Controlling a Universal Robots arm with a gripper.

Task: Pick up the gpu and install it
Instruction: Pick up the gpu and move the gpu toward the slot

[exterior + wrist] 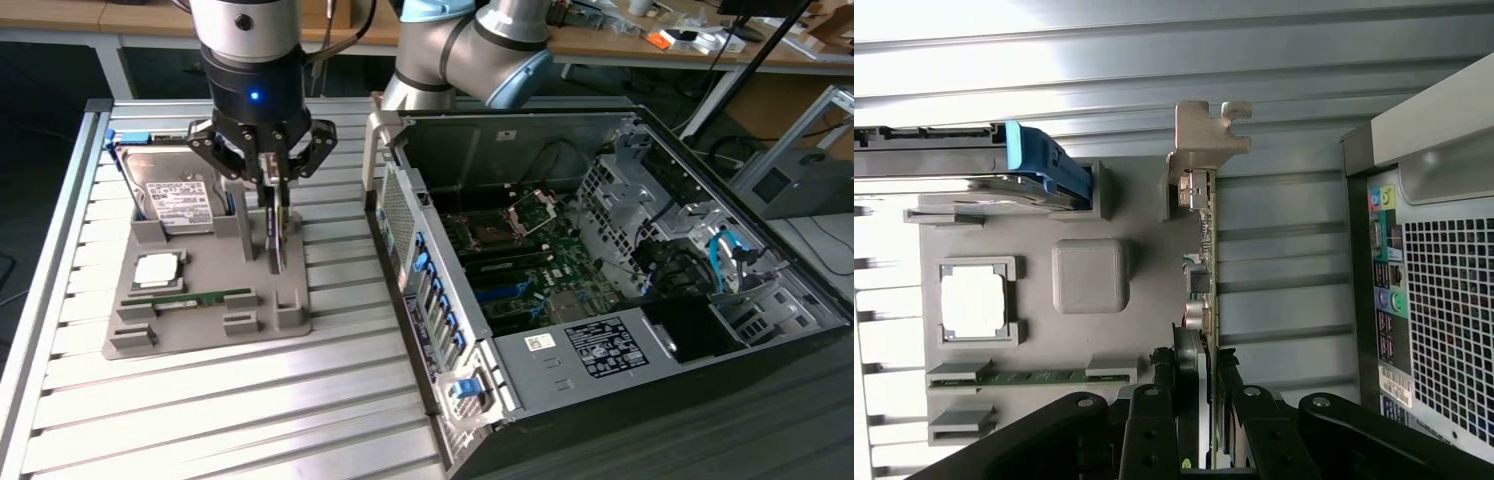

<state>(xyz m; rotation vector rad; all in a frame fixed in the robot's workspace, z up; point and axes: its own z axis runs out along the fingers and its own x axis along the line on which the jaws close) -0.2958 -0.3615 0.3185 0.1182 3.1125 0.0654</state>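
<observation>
The gripper (274,185) is clamped on the top edge of the gpu (276,245), its fingers (1154,410) pressing both faces. The card stands on edge over the grey holder (200,325), beside the hard drive (180,195) and well apart from the open case (601,280). It looks light and stiff but fragile, best held by the board edges, away from the connectors. Seen edge-on, its faces are hidden. Its lower edge possibly sits in the holder's slot; I cannot tell.

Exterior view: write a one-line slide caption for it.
The gripper grips the upright gpu at the gray parts holder, open computer case on the exterior view's right.
</observation>
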